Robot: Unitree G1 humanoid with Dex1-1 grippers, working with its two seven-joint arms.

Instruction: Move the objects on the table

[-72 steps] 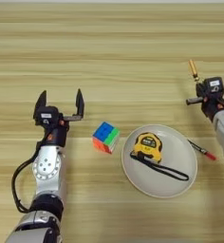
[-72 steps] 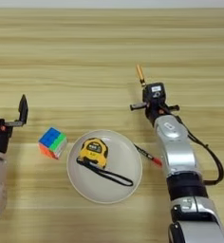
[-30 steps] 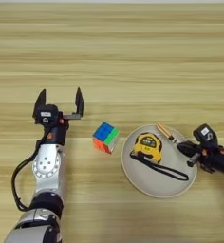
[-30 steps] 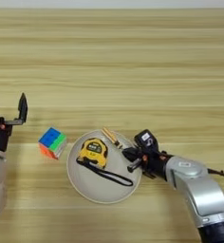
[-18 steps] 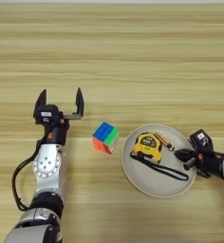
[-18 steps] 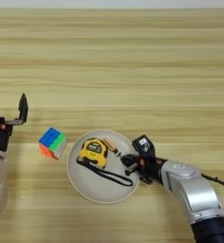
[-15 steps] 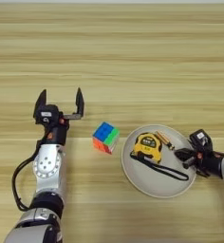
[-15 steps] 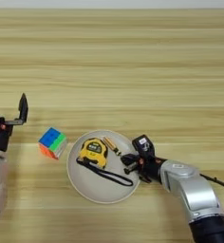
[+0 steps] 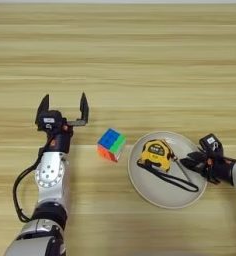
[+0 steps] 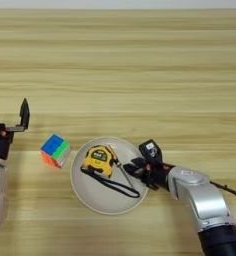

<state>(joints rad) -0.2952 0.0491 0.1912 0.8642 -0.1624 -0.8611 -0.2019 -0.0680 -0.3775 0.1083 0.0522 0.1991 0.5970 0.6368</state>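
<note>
The puzzle cube (image 9: 111, 145) sits on the table (image 9: 120, 60), just left of the round plate (image 9: 162, 197). The thin dark rod (image 9: 173, 154) slants across the plate's right half, its brass end up beside the tape measure. My right gripper (image 9: 187, 161) reaches in over the plate's right rim and is opening to let go of the rod near its lower end. My left gripper (image 9: 63, 106) stands open and empty, left of the cube and a little further back.
A yellow-and-black tape measure (image 9: 155, 152) lies in the plate, its black strap (image 9: 170, 181) trailing toward the right rim. Bare wood stretches across the far half of the table.
My right gripper brought the rod from the table's far right down to the plate. Over the last half second it has barely shifted. The left arm and the cube stayed still.
</note>
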